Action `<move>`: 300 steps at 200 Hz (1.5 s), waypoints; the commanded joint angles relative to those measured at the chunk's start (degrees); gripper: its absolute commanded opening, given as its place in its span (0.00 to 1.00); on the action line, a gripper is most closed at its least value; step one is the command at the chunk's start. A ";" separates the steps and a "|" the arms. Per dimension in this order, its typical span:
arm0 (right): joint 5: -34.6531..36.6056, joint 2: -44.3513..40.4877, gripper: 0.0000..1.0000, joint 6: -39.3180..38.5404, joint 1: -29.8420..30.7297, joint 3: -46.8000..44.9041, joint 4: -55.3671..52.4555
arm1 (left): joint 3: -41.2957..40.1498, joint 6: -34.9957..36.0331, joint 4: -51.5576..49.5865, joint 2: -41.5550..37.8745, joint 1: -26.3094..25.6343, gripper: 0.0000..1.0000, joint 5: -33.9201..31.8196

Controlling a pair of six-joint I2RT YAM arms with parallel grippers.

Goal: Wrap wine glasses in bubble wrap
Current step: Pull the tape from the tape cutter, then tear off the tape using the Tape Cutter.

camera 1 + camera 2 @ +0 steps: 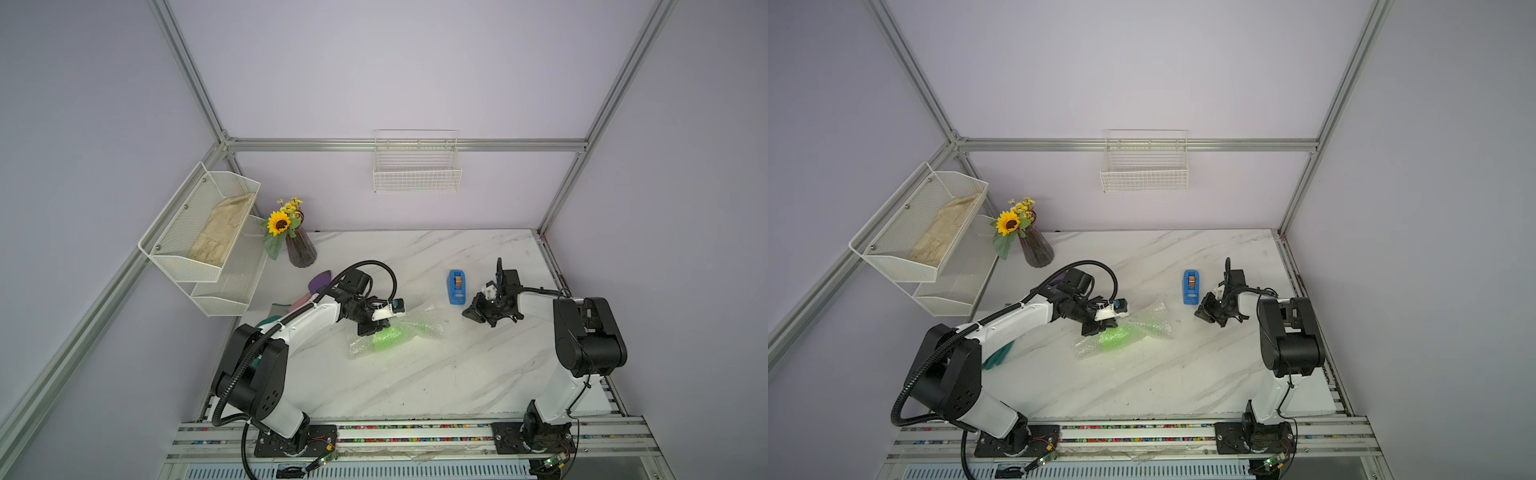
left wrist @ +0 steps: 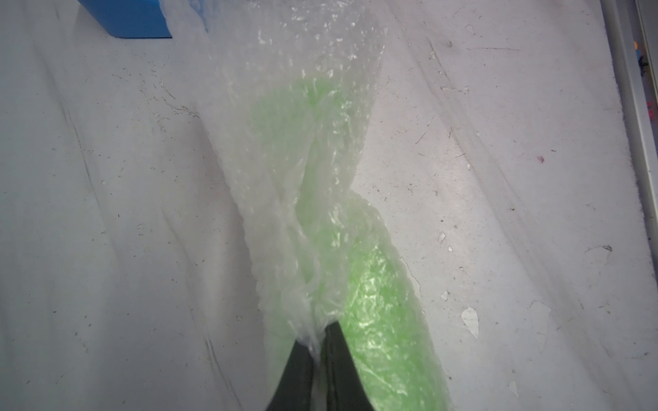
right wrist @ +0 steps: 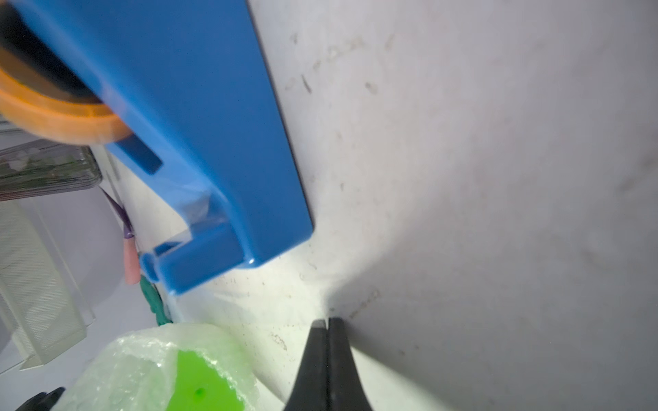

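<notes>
lime-green plastic goblet [image 1: 387,338] is rolled in clear bubble wrap [image 1: 424,322], pinched by left gripper [image 2: 318,338]; right gripper [image 3: 327,322] is closed, empty; taping is judged left.

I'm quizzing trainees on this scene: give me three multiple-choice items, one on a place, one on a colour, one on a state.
1. Where is the dispenser? A in the wall basket; B on the table near the right gripper; C on the shelf.
2. The goblet is: A purple; B orange; C green.
3. The left gripper is: A open in the air; B shut on the wrap; C holding the vase.
Key: B, it stands on the table beside that gripper; C, green shows through the wrap; B, its jaws pinch a fold of wrap.
</notes>
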 commanded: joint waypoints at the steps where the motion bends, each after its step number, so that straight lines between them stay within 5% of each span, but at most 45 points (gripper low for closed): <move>1: 9.16 0.25 0.00 -2.06 0.98 -0.48 -7.45 | 0.74 0.25 -3.82 1.84 -0.70 0.10 -2.01; 22: 13.76 -1.06 0.00 -2.19 2.88 0.16 -9.61 | 0.59 0.29 -3.83 1.63 -0.70 0.10 -2.12; 58: 3.07 -2.52 0.00 -0.97 3.21 -1.87 -7.14 | 0.76 0.25 -3.81 1.80 -0.70 0.10 -1.96; 66: 2.02 -3.32 0.14 -0.38 3.23 -2.29 -6.78 | 0.83 0.27 -3.89 1.82 -0.70 0.10 -1.86; 89: 3.15 -7.60 0.31 0.53 3.16 -2.53 -8.07 | 0.79 0.29 -3.87 1.87 -0.76 0.10 -1.62; 133: 4.88 -13.63 0.47 -1.80 3.18 -0.84 -11.20 | 1.33 0.34 -3.86 2.61 -0.76 0.10 -1.51; 251: 3.86 -9.94 0.56 -15.20 2.86 -2.64 7.36 | 1.66 0.42 -4.64 3.14 -0.78 0.10 -1.86; 300: 2.90 -5.81 0.46 -17.68 2.68 -0.24 9.41 | 1.54 0.56 -4.71 3.08 -0.78 0.10 -2.04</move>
